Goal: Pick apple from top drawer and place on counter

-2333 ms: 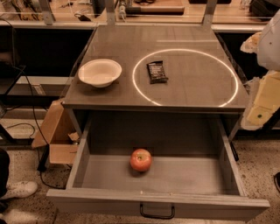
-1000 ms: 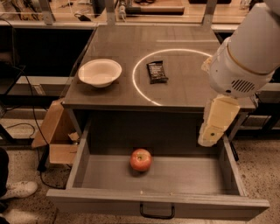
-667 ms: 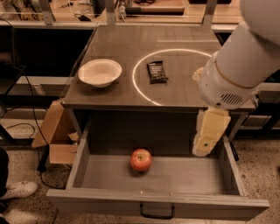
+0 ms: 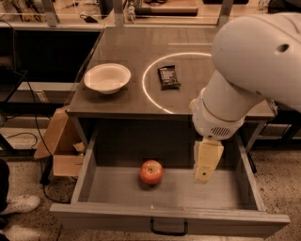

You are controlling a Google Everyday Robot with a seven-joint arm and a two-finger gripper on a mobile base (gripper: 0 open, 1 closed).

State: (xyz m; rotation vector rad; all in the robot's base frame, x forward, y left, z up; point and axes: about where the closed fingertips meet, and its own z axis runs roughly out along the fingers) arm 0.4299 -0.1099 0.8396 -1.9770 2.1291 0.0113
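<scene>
Red apple (image 4: 151, 172), yellowish patches, sits centre-left on floor of open top drawer (image 4: 117, 217); gripper (image 4: 203, 174) over drawer's right half.

High front view, tilted down onto top drawer (image 4: 117, 189) and counter (image 4: 136, 52), claw (image 4: 207, 162) close over drawer's right

- I'm working in a robotics lab or workshop: a cluttered wooden workbench (image 4: 162, 9) runs along the back.
- Loose cables (image 4: 44, 172) and a cardboard box (image 4: 61, 150) sit on the speckled floor (image 4: 277, 188).
- The test surface (image 4: 122, 52) carries a thin white circle (image 4: 143, 82), and my hand (image 4: 204, 170) hangs over its open drawer (image 4: 117, 188).
</scene>
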